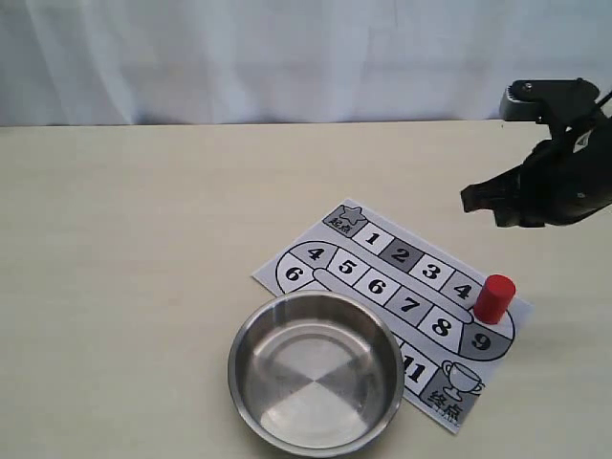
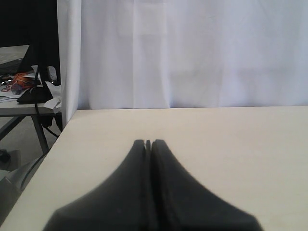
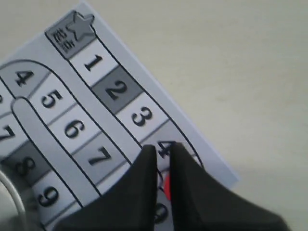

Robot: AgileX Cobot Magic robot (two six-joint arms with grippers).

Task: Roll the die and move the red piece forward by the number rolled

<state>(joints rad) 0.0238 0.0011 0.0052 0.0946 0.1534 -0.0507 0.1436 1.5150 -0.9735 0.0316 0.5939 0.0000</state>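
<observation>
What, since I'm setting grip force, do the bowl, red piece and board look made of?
The bowl looks like steel: brushed, shiny, with wedge-shaped reflections. The red piece looks like smooth painted wood or plastic; the frames can't settle which. The board looks like flat, matte printed paper or thin card.

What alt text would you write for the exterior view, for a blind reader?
A red piece stands at the right end of a numbered game board, between squares 4 and 9. An empty steel bowl sits in front; the right gripper hovers nearby.
</observation>
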